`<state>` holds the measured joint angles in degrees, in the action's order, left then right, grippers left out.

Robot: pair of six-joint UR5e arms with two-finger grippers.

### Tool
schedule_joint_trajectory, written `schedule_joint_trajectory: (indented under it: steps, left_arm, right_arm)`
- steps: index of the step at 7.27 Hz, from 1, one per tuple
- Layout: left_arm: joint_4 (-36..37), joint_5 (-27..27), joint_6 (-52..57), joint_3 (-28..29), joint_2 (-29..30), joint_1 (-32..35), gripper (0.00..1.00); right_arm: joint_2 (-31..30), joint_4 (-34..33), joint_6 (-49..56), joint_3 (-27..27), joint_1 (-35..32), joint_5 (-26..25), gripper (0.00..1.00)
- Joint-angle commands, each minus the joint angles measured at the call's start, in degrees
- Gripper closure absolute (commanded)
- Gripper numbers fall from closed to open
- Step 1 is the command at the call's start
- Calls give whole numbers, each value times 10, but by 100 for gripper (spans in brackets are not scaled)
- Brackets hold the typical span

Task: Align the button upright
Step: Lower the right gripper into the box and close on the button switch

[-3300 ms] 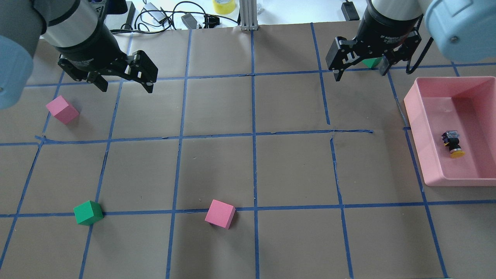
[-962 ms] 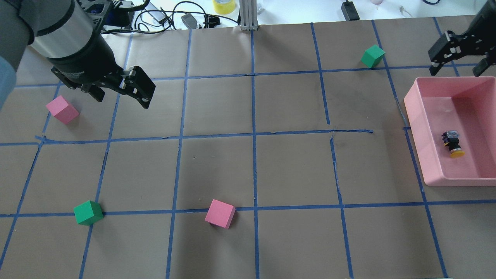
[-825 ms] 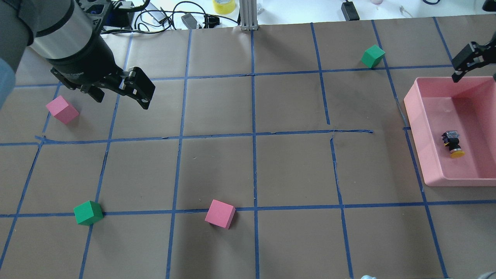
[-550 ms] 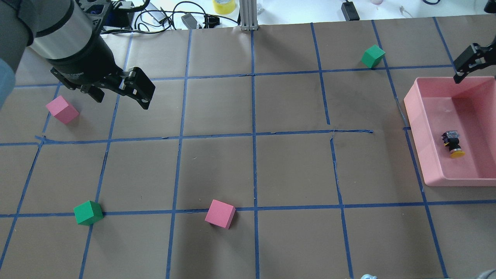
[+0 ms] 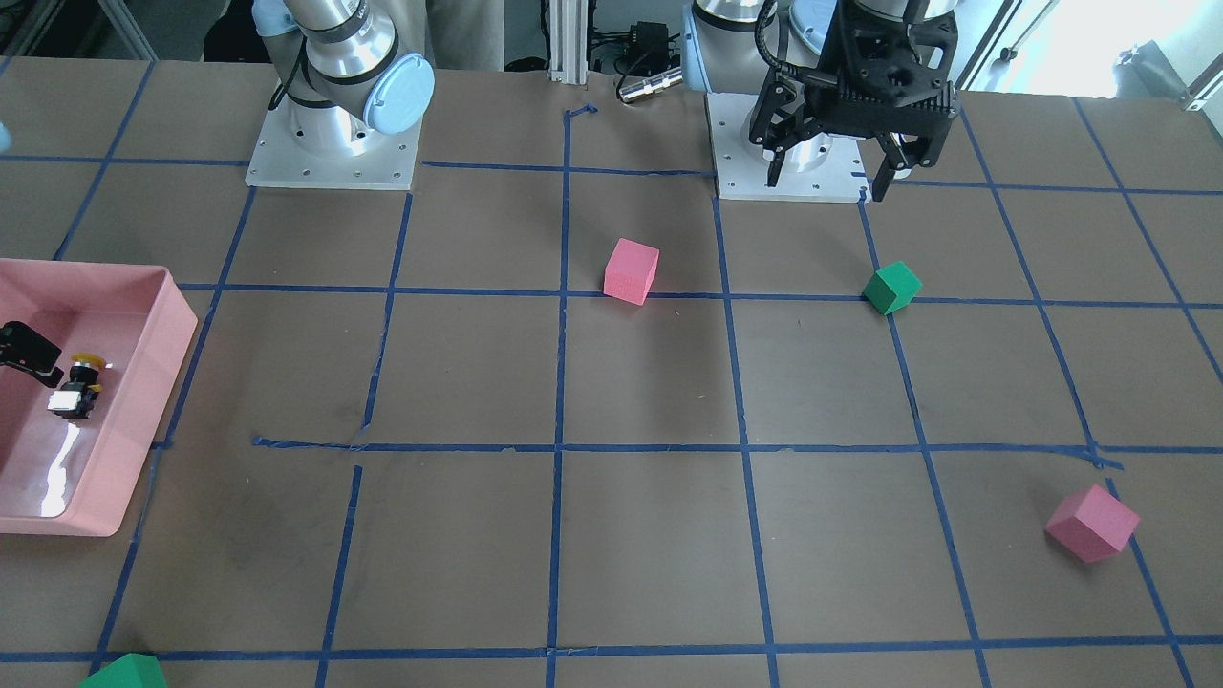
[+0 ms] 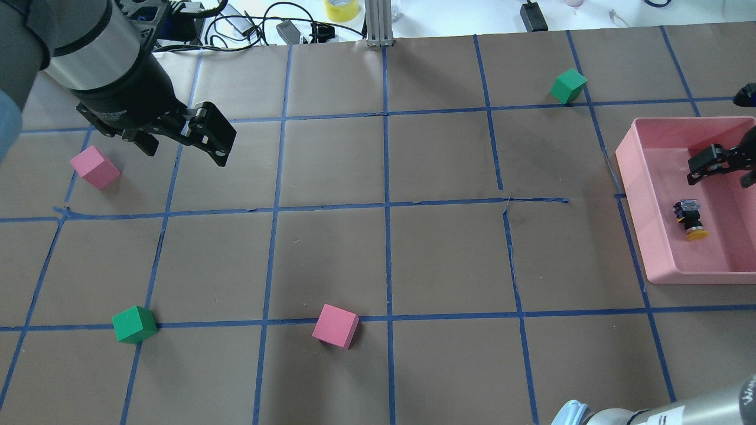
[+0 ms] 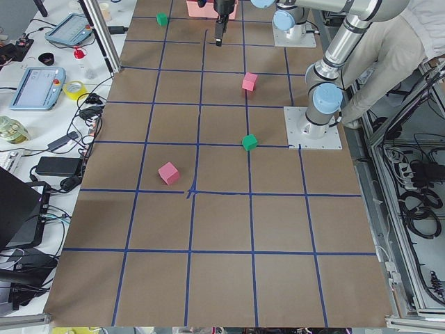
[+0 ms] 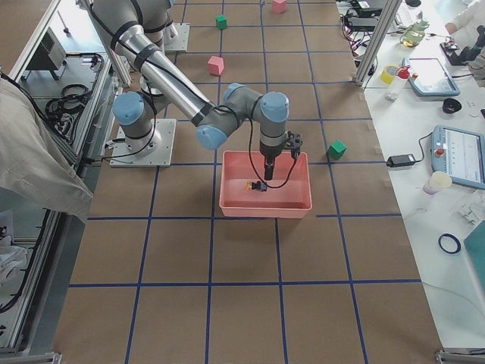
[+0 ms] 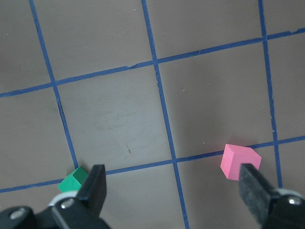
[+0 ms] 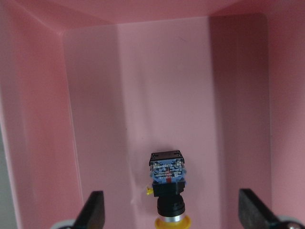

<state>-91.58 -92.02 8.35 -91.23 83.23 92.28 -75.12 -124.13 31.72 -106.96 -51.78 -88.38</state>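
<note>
Task item: small push-button switch with a round yellow cap, black neck and black-and-grey base. It lies on its side on the floor of the shallow pink plastic tray, cap toward the robot and base toward the far wall. It is apart from every wall in view.
Right claw: released, fingers spread wide above the tray. The switch lies well below them, and neither finger touches it.
Left claw: released and empty, hanging over the brown paper-covered table well away from the tray.
Step judged: approach for the pick; righting not yet done.
Risk, slip: the cap and neck are round and the part is tiny. A squeeze off its centre would likely roll it or shoot it out sideways.
Risk, collision: the fingers will have to work close to the tray floor. A descent too deep would strike it, and a sideways correction could catch a wall.
Risk, tray shift: the tray looks light and sits loose on the table, so any knock may slide it and carry the switch out of line.
Risk, toppling: the base is narrow under a wider cap. Released tilted, or on the glossy floor, the switch may fall over again.
Bystanders: two pink foam cubes and two green foam cubes, all well clear.
Writing and brands: none legible. The switch base shows blue and red detail in the right wrist view, too small to read.
</note>
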Motion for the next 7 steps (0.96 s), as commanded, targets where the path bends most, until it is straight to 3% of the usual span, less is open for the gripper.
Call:
schedule_joint_trajectory:
  steps: [1, 7]
  left_arm:
    - [0, -1, 0, 1, 0, 0, 0]
    - [0, -1, 0, 1, 0, 0, 0]
  right_arm:
    - [15, -16, 17, -4, 5, 7, 0]
    - [31, -23, 21, -4, 5, 7, 0]
